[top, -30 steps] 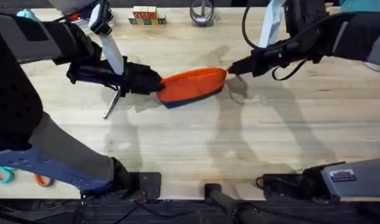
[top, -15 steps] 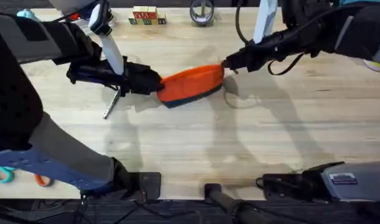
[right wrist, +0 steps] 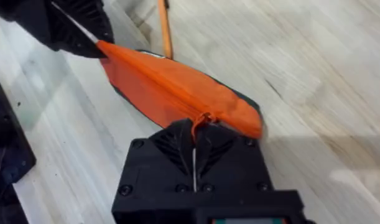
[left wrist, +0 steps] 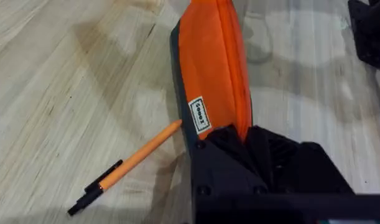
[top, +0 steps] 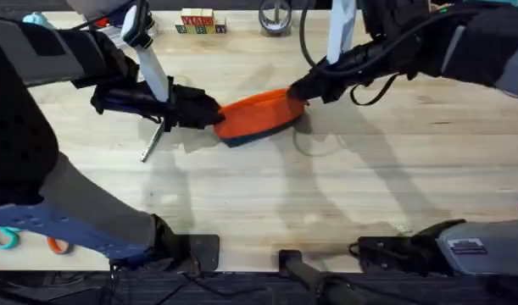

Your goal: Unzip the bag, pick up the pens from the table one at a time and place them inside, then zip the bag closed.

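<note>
The orange bag point(top: 257, 113) lies on the table point(top: 343, 195) just left of centre, its navy underside showing along the near edge. My left gripper point(top: 213, 115) is shut on the bag's left end point(left wrist: 230, 132). My right gripper point(top: 297, 88) is shut on the zipper pull point(right wrist: 202, 118) at the top of the bag point(right wrist: 165, 84), near its right end. The silver-grey pen point(top: 152, 141) lies left of the bag, partly under the left gripper. The orange pen point(left wrist: 135, 157) with a dark end lies on the wood beside the bag's point(left wrist: 209, 62) left end; the same pen point(right wrist: 163, 28) also appears in the right wrist view.
Small wooden blocks point(top: 197, 22) and a roll of tape point(top: 275, 17) stand along the far edge. Separate teal and orange rings point(top: 21, 239) lie at the near left. The near and right parts of the table are bare wood.
My right gripper has slid left along the top of the bag with the zipper pull. The bag's right end has drawn in with it. The left gripper has held still.
</note>
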Available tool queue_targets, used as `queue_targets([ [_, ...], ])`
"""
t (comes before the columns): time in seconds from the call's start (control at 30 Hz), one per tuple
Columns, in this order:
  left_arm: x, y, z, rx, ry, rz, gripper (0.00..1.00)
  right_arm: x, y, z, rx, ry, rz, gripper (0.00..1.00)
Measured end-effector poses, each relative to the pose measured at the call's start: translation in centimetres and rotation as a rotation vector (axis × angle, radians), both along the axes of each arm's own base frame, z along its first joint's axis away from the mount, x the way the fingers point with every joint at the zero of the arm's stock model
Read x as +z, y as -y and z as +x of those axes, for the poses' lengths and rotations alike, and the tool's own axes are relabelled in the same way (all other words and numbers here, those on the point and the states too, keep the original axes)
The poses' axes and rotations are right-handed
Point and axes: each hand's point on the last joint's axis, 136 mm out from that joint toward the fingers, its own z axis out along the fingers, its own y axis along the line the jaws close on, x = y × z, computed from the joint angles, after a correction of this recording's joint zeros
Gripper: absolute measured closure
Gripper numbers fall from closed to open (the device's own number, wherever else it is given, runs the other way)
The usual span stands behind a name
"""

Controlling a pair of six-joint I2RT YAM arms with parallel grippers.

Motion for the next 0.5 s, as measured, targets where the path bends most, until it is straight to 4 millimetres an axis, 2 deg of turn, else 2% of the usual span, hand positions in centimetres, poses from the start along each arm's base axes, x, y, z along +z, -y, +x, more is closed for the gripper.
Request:
queue_targets([
  [0.5, 0.0, 0.0, 0.0, 0.000, -0.001, 0.000, 0.958, 0.1, -3.2, -2.2, 0.098, 0.008, 0.001, 0.971],
])
